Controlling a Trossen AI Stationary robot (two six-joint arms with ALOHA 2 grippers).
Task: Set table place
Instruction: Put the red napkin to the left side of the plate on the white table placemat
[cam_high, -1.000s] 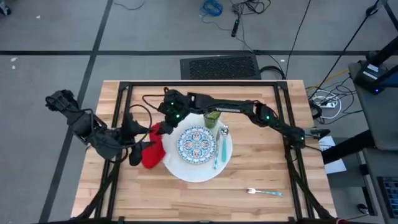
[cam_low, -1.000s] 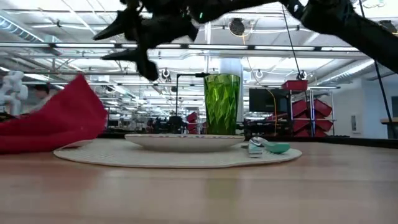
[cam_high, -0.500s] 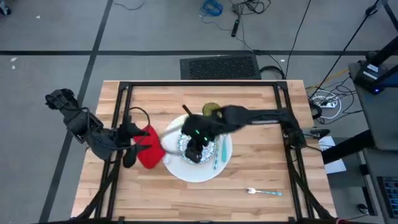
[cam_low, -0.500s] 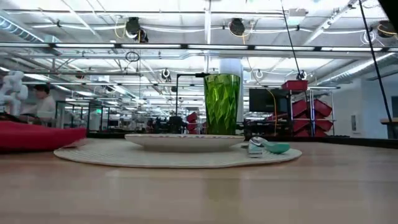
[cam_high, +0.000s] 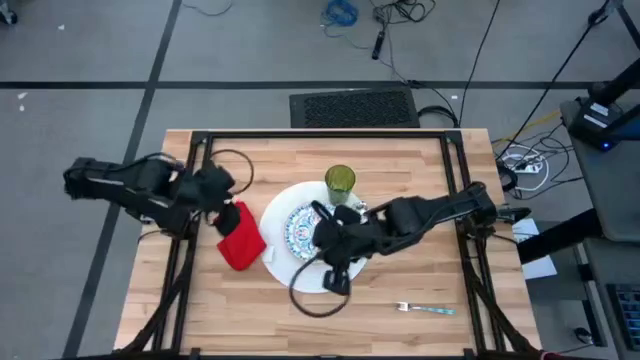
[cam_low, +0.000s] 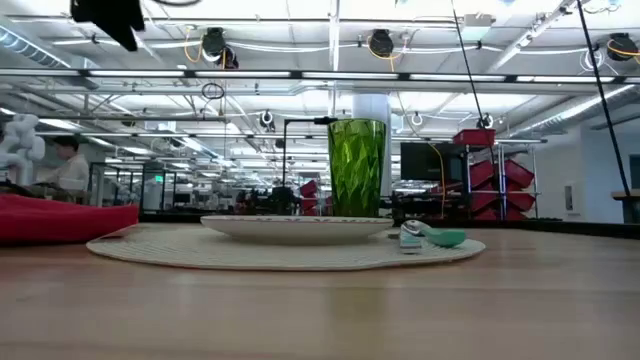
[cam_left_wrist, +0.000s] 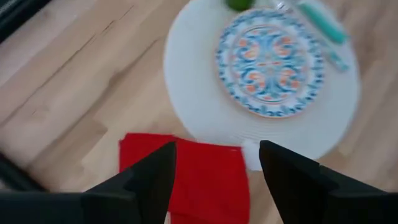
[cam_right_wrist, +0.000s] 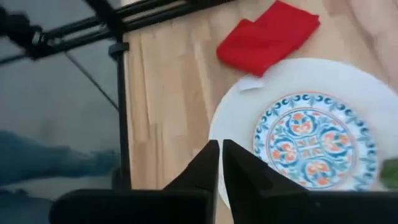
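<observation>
The place setting is largely laid: the patterned plate (cam_high: 303, 232) sits on the white placemat (cam_high: 285, 262), the tumbler (cam_high: 340, 182) stands just behind them, the napkin (cam_high: 239, 236) lies flat touching the white placemat's left rim, and the spoon (cam_low: 432, 237) rests on its right side. One fork (cam_high: 427, 309) is seen alone on the table (cam_high: 420, 170), well apart, toward the front right corner, its long axis running left to right. The right gripper (cam_high: 335, 276) hangs over the white placemat's front rim with fingers pressed together, empty; the fork lies to its right and slightly forward, so this arm is judged the nearer. Bare wood surrounds the fork, the frame rail being near. The left gripper (cam_left_wrist: 214, 180) is spread, empty, above the napkin.
</observation>
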